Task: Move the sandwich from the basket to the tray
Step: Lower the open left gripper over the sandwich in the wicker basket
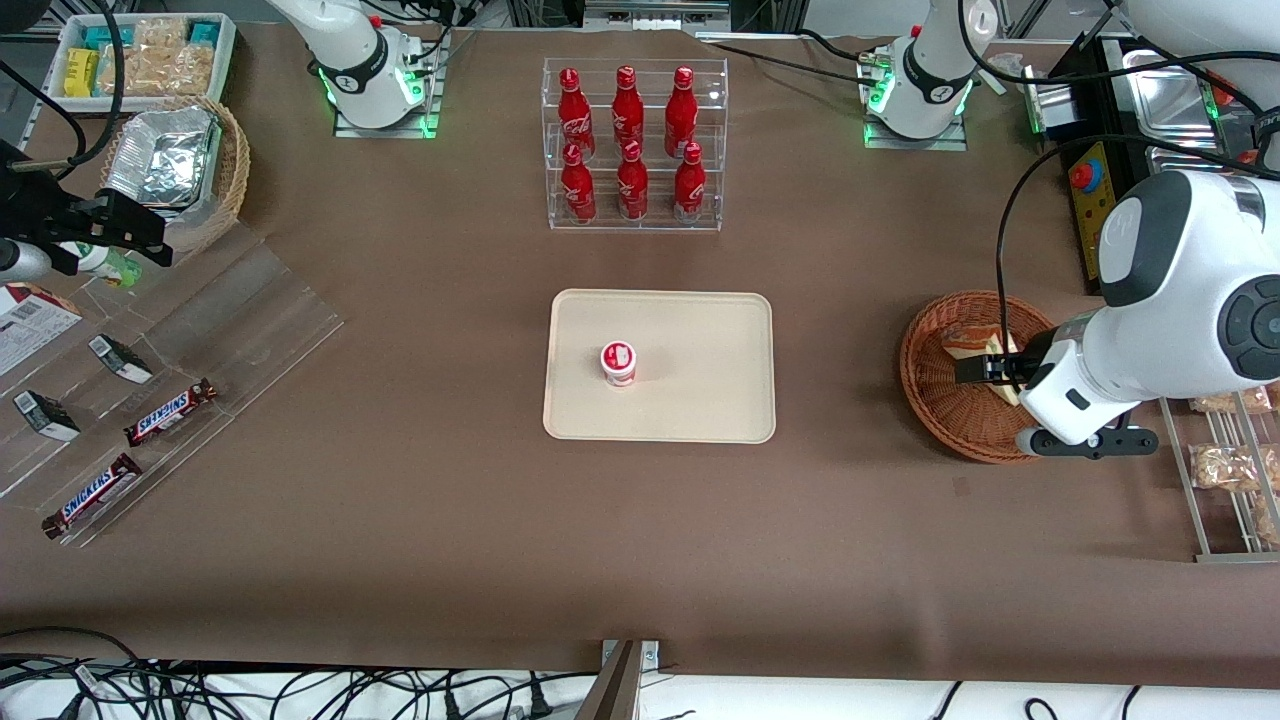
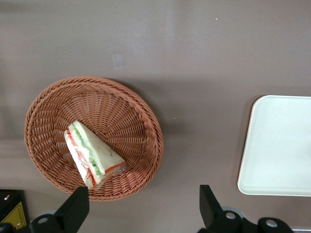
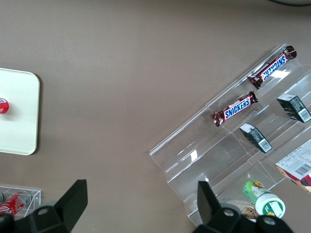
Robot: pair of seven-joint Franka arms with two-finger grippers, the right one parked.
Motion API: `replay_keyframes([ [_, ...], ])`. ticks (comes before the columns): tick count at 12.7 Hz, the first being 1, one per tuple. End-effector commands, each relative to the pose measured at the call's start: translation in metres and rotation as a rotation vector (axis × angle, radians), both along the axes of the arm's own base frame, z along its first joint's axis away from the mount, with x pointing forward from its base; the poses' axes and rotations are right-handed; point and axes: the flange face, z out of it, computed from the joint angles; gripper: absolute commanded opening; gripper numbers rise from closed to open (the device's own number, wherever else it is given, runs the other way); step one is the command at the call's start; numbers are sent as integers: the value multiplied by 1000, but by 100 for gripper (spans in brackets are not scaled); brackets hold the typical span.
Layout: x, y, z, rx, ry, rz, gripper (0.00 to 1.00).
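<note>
The wrapped triangular sandwich lies flat in the round reddish-brown wicker basket, green and red filling showing along its edge. My left gripper hangs open above the basket's rim and holds nothing; its black fingers are well above the sandwich. In the front view the gripper hovers over the basket and partly covers the sandwich. The cream tray lies in the middle of the table, beside the basket, and its corner shows from the wrist.
A small red-and-white cup stands on the tray. A clear rack of red bottles stands farther from the front camera than the tray. Snack packets on a metal rack lie beside the basket. A clear display with Snickers bars is toward the parked arm's end.
</note>
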Motion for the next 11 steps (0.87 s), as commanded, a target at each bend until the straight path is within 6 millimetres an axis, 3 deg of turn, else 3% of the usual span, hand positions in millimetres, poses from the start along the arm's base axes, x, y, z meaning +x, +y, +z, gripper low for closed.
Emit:
replay_keyframes([
  [1, -1, 4, 8, -1, -1, -4, 100],
  [6, -2, 1, 8, 17, 0, -4, 100],
  [10, -5, 13, 11, 32, 22, 16, 100],
  [11, -5, 25, 12, 36, 22, 50, 100],
])
